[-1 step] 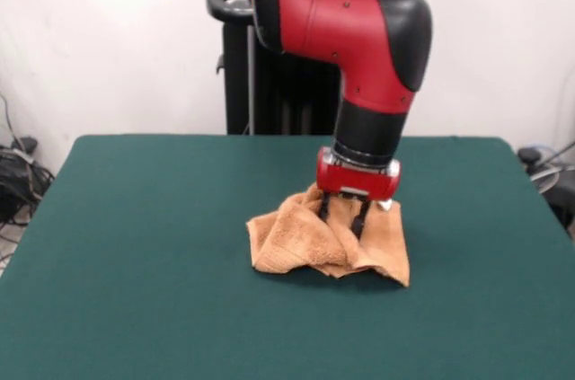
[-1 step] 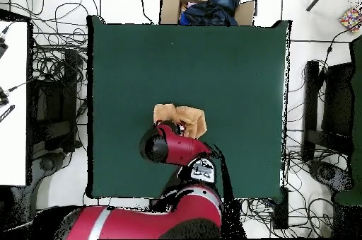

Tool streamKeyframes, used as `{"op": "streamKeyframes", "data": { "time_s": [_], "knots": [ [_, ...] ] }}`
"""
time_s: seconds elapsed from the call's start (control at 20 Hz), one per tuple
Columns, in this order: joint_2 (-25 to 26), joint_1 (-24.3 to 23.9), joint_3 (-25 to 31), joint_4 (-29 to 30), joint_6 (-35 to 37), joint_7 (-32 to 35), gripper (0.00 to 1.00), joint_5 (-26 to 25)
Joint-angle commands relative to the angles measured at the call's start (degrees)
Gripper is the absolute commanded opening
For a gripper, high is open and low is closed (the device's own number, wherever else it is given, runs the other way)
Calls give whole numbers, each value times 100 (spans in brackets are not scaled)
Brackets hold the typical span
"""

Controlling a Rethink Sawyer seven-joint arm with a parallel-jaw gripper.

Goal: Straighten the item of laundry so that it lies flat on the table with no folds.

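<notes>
Towel under gripper: orange-tan terry cloth, rough looped pile, matt. Desk around it: dark green felt-like cloth, matt. Arm shell: glossy red and black plastic.

One towel, one table, one robot arm, and one cardboard box.

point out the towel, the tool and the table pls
towel (image 1: 296, 241): front view, on its crumpled front fold.
tool (image 1: 346, 215): front view, midway between the two dark tips pressed into the cloth.
table (image 2: 233, 60): overhead view, on bare green cloth beyond the towel.
</notes>
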Motion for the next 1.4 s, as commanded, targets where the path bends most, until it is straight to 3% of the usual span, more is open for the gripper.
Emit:
{"op": "streamKeyframes", "data": {
  "time_s": [0.05, 0.2, 0.55, 0.85, 1.15, 1.4],
  "knots": [
    [220, 168, 672, 105, 729, 875, 0, 75],
    [-37, 482, 377, 190, 758, 1019, 0, 176],
    [-497, 4, 785, 554, 1249, 752, 0, 7],
    [-1153, -103, 786, 822, 1860, 595, 0, -51],
    [-1689, -707, 958, 917, 2510, 18, 0, -323],
    [-1846, -1272, 727, 445, 2698, -608, 0, -1019]
  ]
}}
